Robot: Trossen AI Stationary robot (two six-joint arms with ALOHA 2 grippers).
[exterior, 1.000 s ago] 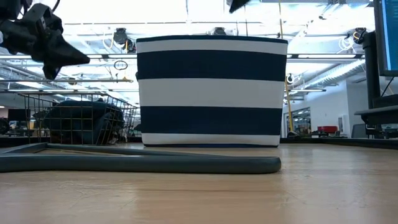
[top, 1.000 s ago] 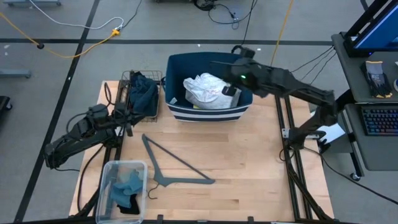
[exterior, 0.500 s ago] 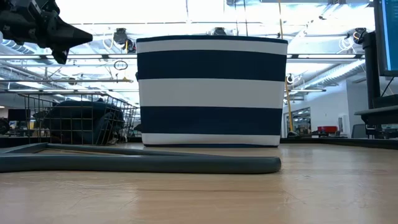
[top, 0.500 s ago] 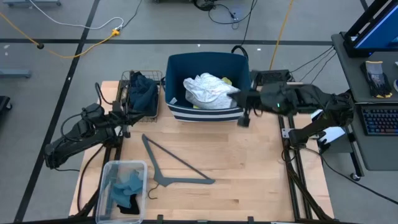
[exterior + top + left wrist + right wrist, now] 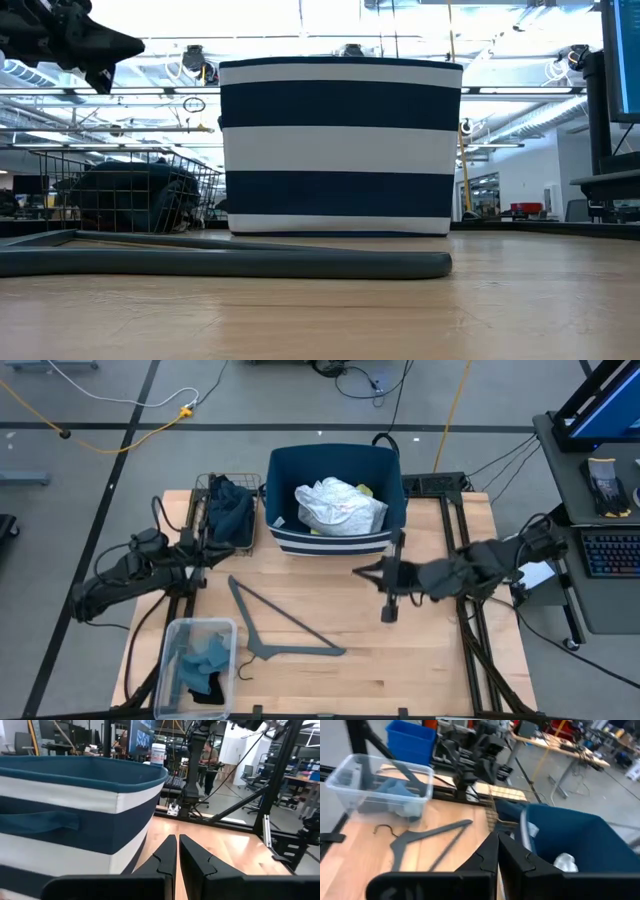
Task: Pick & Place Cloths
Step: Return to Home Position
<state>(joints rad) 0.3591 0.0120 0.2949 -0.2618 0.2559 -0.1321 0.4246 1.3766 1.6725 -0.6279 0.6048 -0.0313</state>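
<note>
White cloth sits in blue bin, upper centre; left gripper mid-left & right gripper centre-right, near bin, both clenched on nothing, so homing swing could prob. clip bin wall or hanger

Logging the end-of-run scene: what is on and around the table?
bin: one, navy-white striped, far middle
white shirt: one, in bin
yellow shirt: one, peeking out beside it
basket: one, dark wire, left of bin
dark cloths: count unclear, navy, in basket
box: one, clear, near-left corner
blue cloths: several, blue and black, in box
hanger: one, grey, flat mid-table
table: one, pale wood
left gripper: shut, by basket
right gripper: shut, over table's right
</note>
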